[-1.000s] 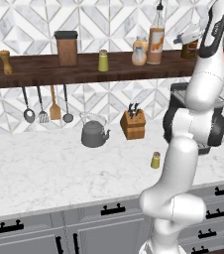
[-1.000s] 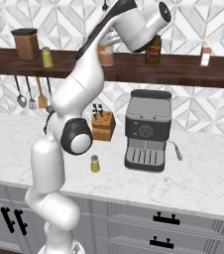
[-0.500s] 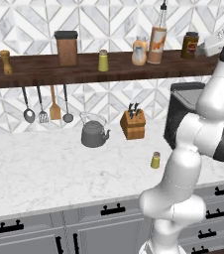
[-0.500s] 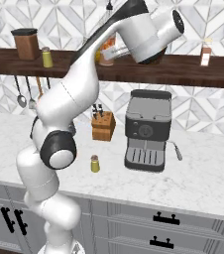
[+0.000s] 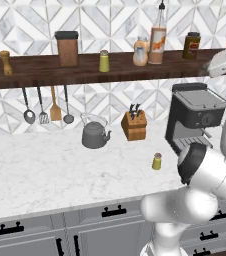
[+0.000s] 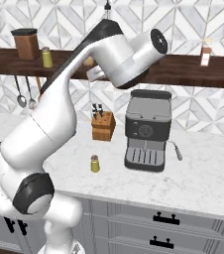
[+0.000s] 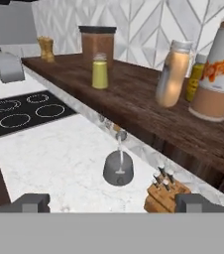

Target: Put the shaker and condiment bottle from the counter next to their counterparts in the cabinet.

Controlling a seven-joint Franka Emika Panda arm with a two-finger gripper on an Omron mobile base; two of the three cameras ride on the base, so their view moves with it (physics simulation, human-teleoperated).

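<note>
The condiment bottle stands upright on the cabinet, the dark wooden shelf, right beside the squat orange counterpart bottle. One yellow-green shaker stands on the counter in front of the knife block. Its counterpart shaker is on the shelf. My gripper is open and holds nothing. It hangs at shelf height to the right of the condiment bottle, looking along the shelf.
On the shelf are a brown canister, wooden mills and a dark jar. On the counter stand a grey kettle, a knife block and a coffee machine. Utensils hang under the shelf.
The hand has drawn back to the right, away from the condiment bottle, which stays standing on the shelf. The arm's elbow has swung low and forward.
</note>
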